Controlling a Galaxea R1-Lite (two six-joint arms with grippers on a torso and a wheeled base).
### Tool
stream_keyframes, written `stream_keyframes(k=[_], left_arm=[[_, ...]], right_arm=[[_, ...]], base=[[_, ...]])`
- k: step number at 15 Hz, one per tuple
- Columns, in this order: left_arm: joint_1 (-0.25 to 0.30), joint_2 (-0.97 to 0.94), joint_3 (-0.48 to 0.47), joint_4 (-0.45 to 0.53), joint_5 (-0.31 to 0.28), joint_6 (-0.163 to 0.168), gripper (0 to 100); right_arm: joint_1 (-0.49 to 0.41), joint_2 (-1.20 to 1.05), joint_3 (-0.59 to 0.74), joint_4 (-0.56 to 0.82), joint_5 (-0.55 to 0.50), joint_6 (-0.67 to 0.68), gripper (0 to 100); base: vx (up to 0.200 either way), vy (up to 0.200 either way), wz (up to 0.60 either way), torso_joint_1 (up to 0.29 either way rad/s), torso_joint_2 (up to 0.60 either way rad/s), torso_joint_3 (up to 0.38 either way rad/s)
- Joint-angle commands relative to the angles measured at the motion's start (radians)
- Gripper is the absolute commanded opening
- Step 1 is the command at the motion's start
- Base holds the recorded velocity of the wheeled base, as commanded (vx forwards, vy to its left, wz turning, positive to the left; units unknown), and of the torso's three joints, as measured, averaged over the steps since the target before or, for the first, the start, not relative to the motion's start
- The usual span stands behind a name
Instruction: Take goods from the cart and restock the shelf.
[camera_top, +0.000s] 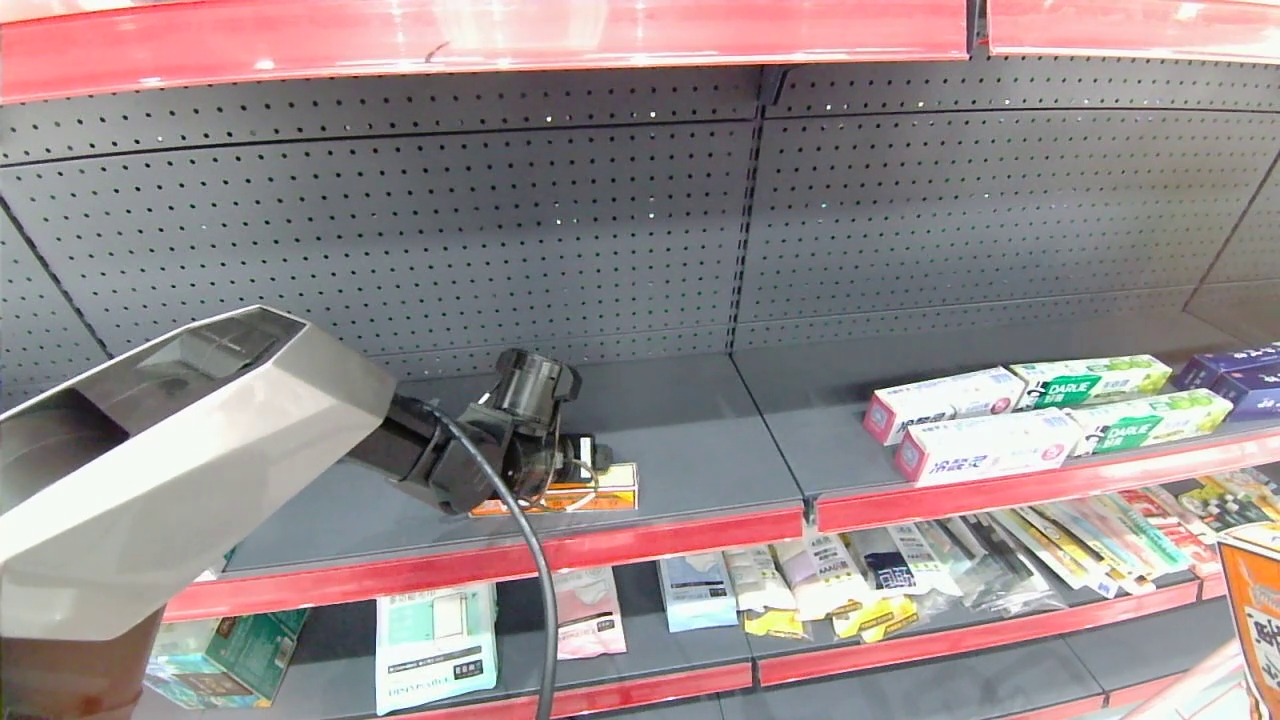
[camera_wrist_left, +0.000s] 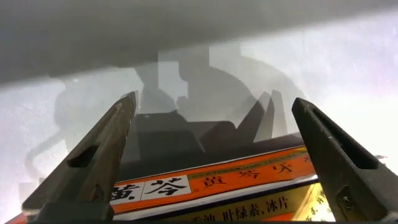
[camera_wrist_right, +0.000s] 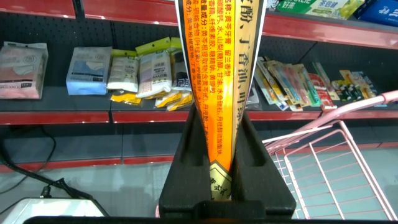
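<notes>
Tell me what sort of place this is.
Likely a shop aisle: red-edged pegboard shelves hold toothpaste boxes and packaged goods, and a pink wire cart stands nearby.

The shelf (camera_top: 690, 430) is a dark grey metal deck, backed by a grey pegboard wall (camera_top: 560, 220) dotted with small holes. A vertical upright (camera_top: 745, 210) splits that wall into 2 bays. A red strip (camera_top: 500, 565) runs along the deck's front edge. An upper red strip (camera_top: 480, 40) overhead catches bright glare from the lighting. Lower down, a further grey deck (camera_top: 900, 690) sits behind its own red front edge. In the right wrist view, pale grey floor (camera_wrist_right: 112, 180) lies beneath the lowest deck.
</notes>
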Motion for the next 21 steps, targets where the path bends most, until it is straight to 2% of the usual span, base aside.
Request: stream_keyframes(k=[1, 11, 19, 21], left_arm=[[0.001, -0.018, 0.035, 0.002, -0.003, 0.007, 100], [0.009, -0.062, 0.118, 0.002, -0.017, 0.007, 100], [0.016, -0.072, 0.103, 0.002, -0.015, 0.007, 100], [0.016, -0.072, 0.074, -0.006, -0.006, 0.001, 100]], right_arm=[[0.002, 0.002, 0.0, -0.001, 0.0, 0.0, 0], [0.002, 0.003, 0.0, -0.001, 0.0, 0.0, 0], [0.002, 0.003, 0.0, -0.001, 0.001, 0.001, 0], [0.002, 0.003, 0.0, -0.001, 0.001, 0.001, 0]], base=[[0.0, 0.0, 0.0, 0.0, 0.0, 0.0], [0.0, 0.0, 0.0, 0.0, 0.0, 0.0], [0.0, 0.0, 0.0, 0.0, 0.0, 0.0], [0.0, 0.0, 0.0, 0.0, 0.0, 0.0]])
